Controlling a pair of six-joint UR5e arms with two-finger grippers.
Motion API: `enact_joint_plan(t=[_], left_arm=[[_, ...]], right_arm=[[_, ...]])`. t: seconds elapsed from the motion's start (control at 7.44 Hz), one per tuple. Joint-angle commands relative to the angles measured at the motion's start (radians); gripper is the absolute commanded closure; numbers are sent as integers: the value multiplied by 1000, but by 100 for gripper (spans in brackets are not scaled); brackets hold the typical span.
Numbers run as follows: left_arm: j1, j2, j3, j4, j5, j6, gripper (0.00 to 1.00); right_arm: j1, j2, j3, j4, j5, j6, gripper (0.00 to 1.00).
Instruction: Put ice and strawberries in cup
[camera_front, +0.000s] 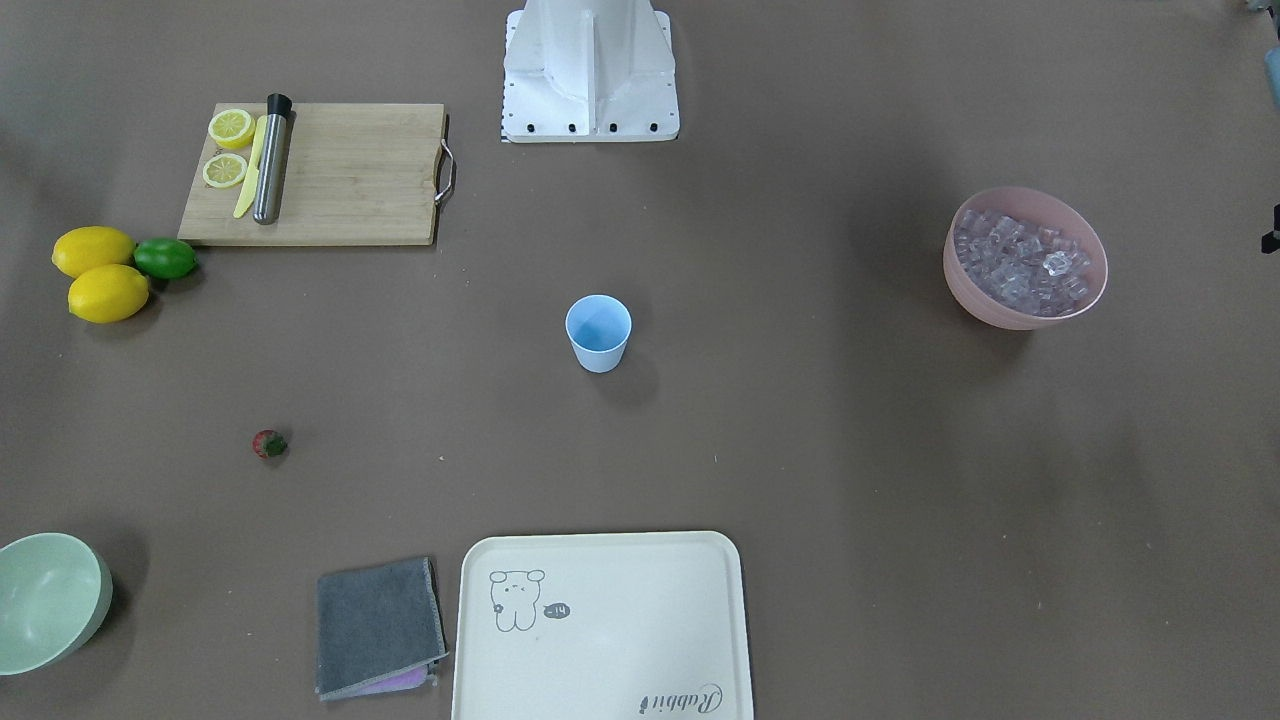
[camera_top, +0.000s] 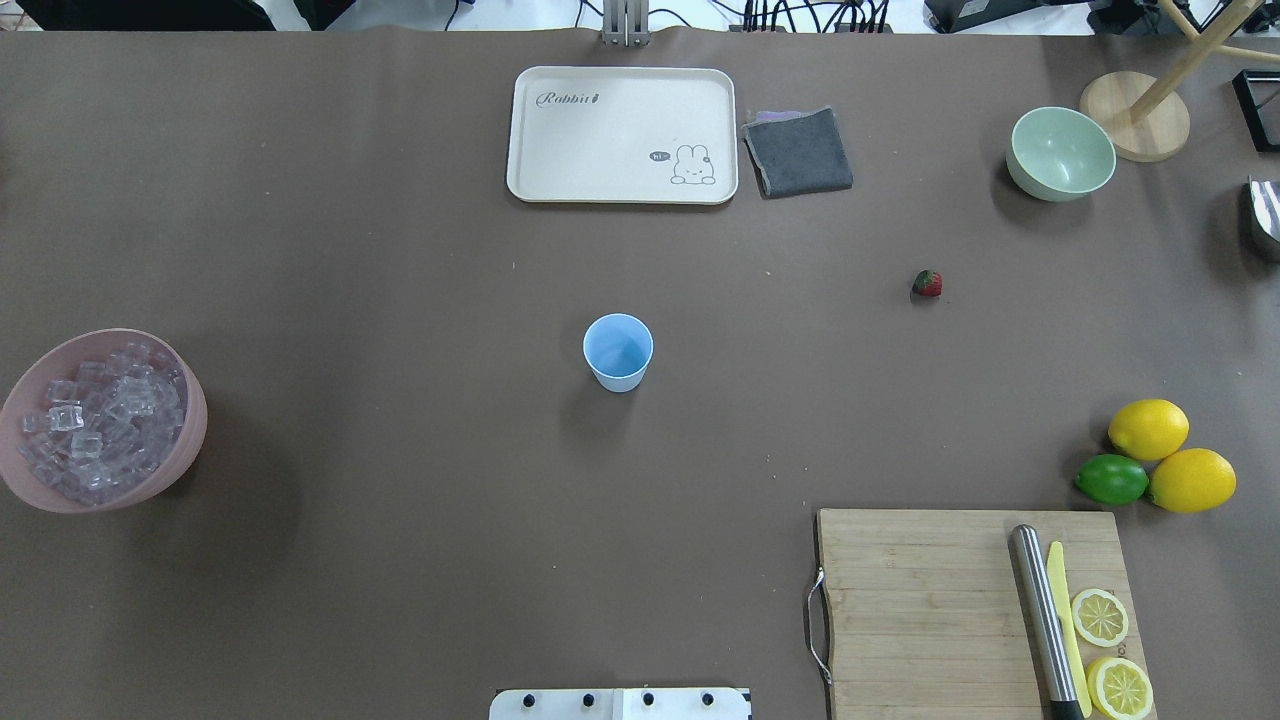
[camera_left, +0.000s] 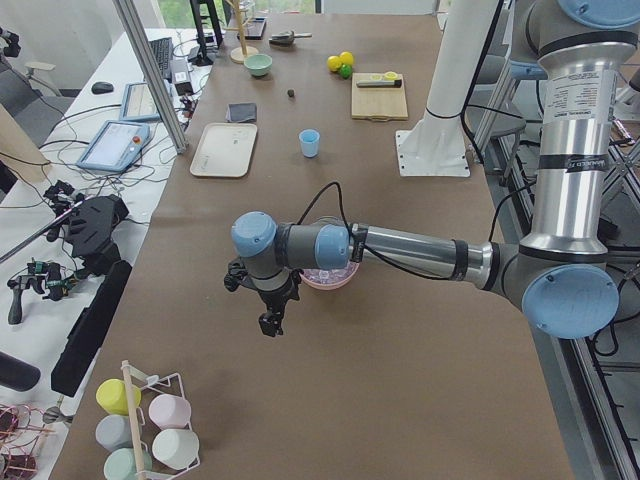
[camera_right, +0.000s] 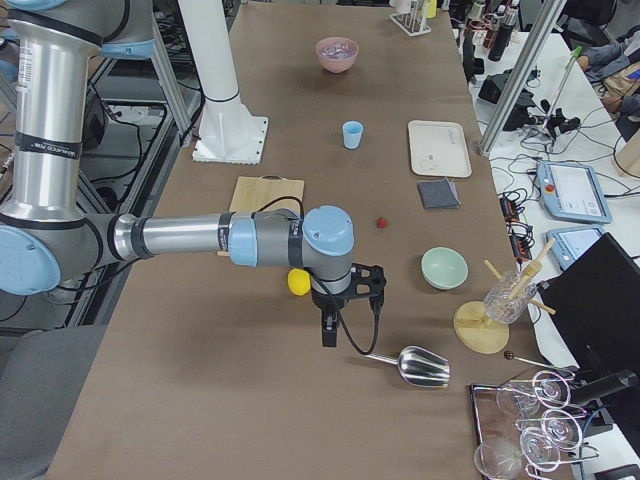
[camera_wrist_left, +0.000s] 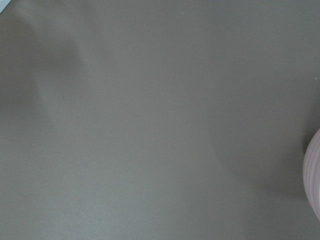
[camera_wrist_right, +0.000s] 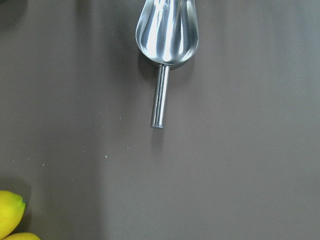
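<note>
The light blue cup (camera_front: 598, 333) (camera_top: 618, 351) stands upright at the table's middle and looks empty. Ice (camera_front: 1020, 265) (camera_top: 95, 430) fills a pink bowl (camera_front: 985, 305) at the table's left end. One small red strawberry (camera_front: 269, 444) (camera_top: 927, 283) lies on the brown cover, right of the cup in the overhead view. My left gripper (camera_left: 270, 322) hangs just beside the pink bowl, away from the cup; it is open. My right gripper (camera_right: 329, 335) hovers near a metal scoop (camera_wrist_right: 166, 35) (camera_right: 415, 365), also open.
A wooden cutting board (camera_top: 960, 600) holds lemon halves, a yellow knife and a steel muddler. Two lemons (camera_top: 1150, 428) and a lime (camera_top: 1112, 479) lie beside it. A cream tray (camera_top: 620, 135), grey cloth (camera_top: 798, 152) and pale green bowl (camera_top: 1062, 152) line the far edge.
</note>
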Motion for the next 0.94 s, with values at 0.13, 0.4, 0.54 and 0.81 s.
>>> enact_joint_plan(t=[0.13,0.4,0.54,0.81], left_arm=[[-1,-11,-2,0,-1,-4,2],[-2,-57,2,-82,-2,-4,2],[-2,-58,2,-180,-2,-13,2],[2,-60,5,-337,-44,-59,2]], right_arm=[[-1,13,0,0,17,16,0],[-1,17,-2,2,17,15,0],[-1,20,-2,2,22,19,0],[-5,23,0,2,31,15,0]])
